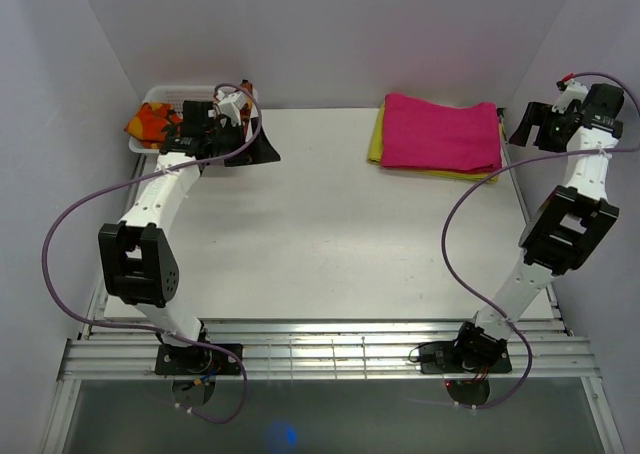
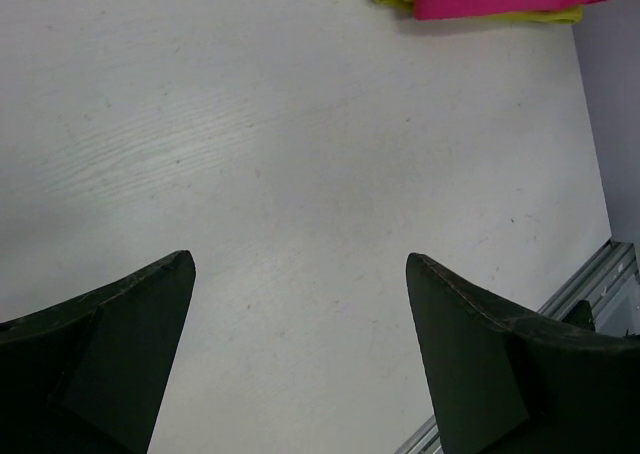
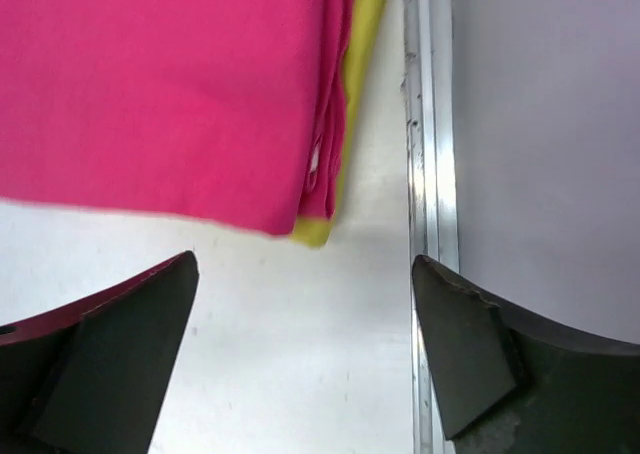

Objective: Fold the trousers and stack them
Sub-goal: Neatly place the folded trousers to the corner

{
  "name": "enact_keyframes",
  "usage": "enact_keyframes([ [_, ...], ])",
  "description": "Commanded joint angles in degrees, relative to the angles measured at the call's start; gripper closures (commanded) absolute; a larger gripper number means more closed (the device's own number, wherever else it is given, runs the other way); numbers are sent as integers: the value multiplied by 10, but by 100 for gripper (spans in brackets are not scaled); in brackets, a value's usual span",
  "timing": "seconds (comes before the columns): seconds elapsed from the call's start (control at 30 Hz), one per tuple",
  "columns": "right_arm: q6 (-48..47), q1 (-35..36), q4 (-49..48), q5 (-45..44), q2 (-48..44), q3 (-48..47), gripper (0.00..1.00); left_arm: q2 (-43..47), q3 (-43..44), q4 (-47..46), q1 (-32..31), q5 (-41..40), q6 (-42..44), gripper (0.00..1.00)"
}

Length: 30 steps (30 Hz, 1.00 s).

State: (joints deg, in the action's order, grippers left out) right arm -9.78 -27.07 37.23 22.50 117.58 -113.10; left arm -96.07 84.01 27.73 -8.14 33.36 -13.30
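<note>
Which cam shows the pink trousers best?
Top external: the whole folded trousers show, lying on the yellow cloth at the far right. Right wrist catches only one corner close up; left wrist only a strip at its top edge.

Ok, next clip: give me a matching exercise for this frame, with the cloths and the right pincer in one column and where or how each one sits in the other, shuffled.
Things:
1. trousers
2. yellow cloth
3. patterned cloth
4. right pincer

Places or states:
A. in the white basket at the far left corner
B. open and empty, by the right edge of the table
C. folded, top of the stack at the far right
D. under the pink cloth, only its edges showing

Pairs: 1-C, 2-D, 3-A, 4-B
</note>
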Motion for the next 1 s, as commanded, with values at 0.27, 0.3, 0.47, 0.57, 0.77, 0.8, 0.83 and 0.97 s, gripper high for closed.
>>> enact_keyframes([
  [0.27, -111, 5, 73, 107, -172, 222, 4, 102, -69, 131, 106, 37, 97, 2],
  [0.3, -110, 5, 72, 115, -174, 232, 4, 112, -75, 131, 108, 33, 98, 2],
  [0.47, -132, 6, 76, 142, -223, 306, 3, 151, -128, 124, 111, 2, 129, 2],
  [0.57, -169, 9, 82, 144, -285, 386, 7, 156, -165, 137, 111, -33, 169, 2],
  [0.77, -208, 11, 87, 135, -402, 508, 10, 191, -223, 115, 112, -70, 191, 2],
  [0.8, -209, 11, 88, 137, -417, 513, 10, 191, -224, 116, 112, -70, 188, 2],
  [0.83, -209, 11, 92, 139, -422, 518, 10, 192, -224, 116, 111, -69, 188, 2],
  [0.97, -207, 12, 101, 145, -431, 530, 10, 207, -223, 112, 112, -66, 178, 2],
])
